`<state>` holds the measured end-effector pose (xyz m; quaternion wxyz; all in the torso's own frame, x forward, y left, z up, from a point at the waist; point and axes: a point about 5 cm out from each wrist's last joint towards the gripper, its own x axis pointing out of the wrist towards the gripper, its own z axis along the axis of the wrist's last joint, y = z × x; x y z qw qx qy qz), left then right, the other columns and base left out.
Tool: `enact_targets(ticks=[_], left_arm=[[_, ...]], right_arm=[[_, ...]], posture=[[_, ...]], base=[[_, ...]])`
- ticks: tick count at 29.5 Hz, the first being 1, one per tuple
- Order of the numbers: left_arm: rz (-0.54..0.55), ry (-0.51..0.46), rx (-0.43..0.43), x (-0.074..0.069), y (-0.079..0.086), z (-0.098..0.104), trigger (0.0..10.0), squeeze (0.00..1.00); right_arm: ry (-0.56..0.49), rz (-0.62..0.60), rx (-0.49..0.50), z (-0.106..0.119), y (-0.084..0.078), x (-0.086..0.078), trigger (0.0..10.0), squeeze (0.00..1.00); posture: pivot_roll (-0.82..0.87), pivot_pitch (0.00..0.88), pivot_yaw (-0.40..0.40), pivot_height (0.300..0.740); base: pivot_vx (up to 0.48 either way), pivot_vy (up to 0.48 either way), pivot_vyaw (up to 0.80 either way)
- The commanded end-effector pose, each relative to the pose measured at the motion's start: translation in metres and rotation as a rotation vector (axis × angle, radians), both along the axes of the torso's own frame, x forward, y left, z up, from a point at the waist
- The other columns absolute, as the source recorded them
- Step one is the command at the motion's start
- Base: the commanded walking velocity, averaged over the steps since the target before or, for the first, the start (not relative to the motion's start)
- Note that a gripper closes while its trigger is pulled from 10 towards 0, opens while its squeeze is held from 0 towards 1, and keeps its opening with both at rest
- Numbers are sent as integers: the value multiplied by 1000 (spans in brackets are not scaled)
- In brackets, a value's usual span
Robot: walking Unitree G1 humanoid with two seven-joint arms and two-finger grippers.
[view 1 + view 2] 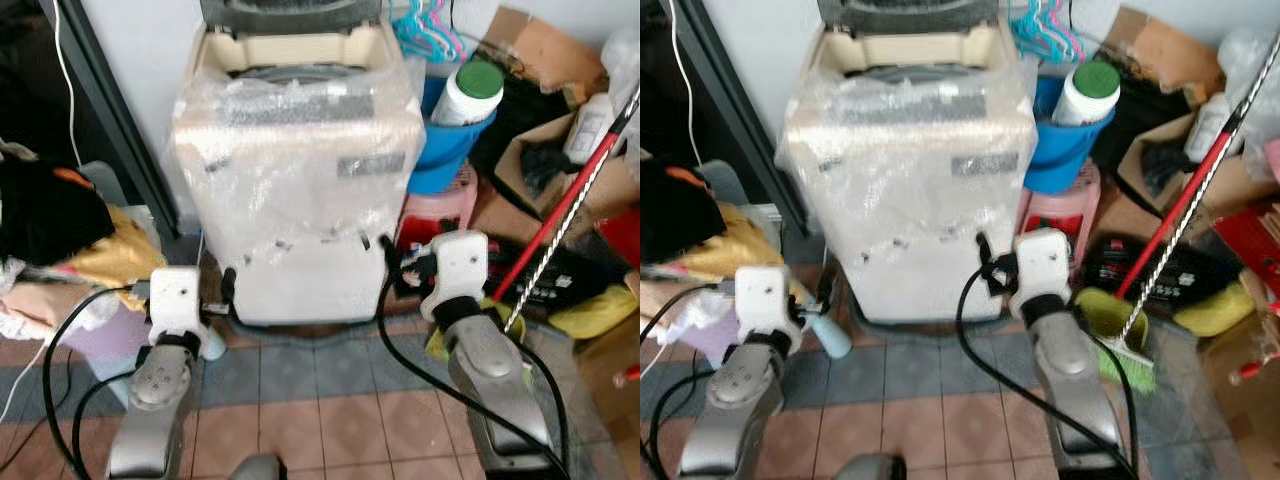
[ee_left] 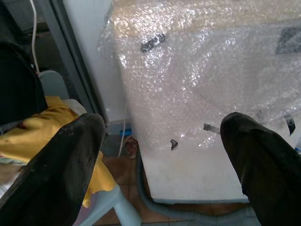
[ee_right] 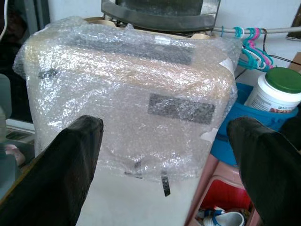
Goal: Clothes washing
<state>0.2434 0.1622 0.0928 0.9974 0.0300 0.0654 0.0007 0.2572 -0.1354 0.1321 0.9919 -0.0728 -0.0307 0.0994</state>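
Observation:
A white top-loading washing machine [image 1: 300,170] wrapped in bubble wrap stands against the wall straight ahead, its dark lid [image 1: 290,15] raised. A pile of clothes [image 1: 60,230], black and yellow, lies on a pale plastic chair at the left. My left gripper [image 2: 162,129] is open and empty, low by the machine's front left corner, between the machine and the yellow garment [image 2: 33,136]. Open and empty as well, my right gripper [image 3: 167,127] faces the machine's front from near its lower right corner.
Right of the machine, a blue bucket [image 1: 445,150] holding a white green-capped bottle [image 1: 468,95] sits on a pink stool [image 1: 435,215]. A red mop handle [image 1: 565,205], cardboard boxes [image 1: 540,45] and a green brush [image 1: 1120,335] crowd the right. A grey hose [image 2: 188,214] runs along the machine's base.

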Motion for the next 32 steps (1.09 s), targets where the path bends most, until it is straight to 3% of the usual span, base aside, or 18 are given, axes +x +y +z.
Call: enact_targets(ticks=[1, 11, 17, 32], left_arm=[[-13, 0, -11, -2, -2, 1, 10000, 0], [-2, 2, 12, 1, -1, 1, 10000, 0], [42, 25, -42, 1, 5, -3, 10000, 0], [42, 27, -49, 2, 5, -2, 10000, 0]], right_arm=[[-13, -8, 1, 3, -4, 0, 10000, 0], [-12, -9, 30, 3, -3, 2, 10000, 0], [2, -28, 62, 1, -6, 1, 10000, 0], [21, -52, 101, -2, -8, -1, 10000, 0]], posture=[[-18, 0, 28, 740], [-16, 0, 30, 740], [-18, 0, 30, 740], [-17, 0, 30, 740]], base=[[0, 0, 788], [0, 107, 748], [0, 480, 0], [0, 480, 0]])
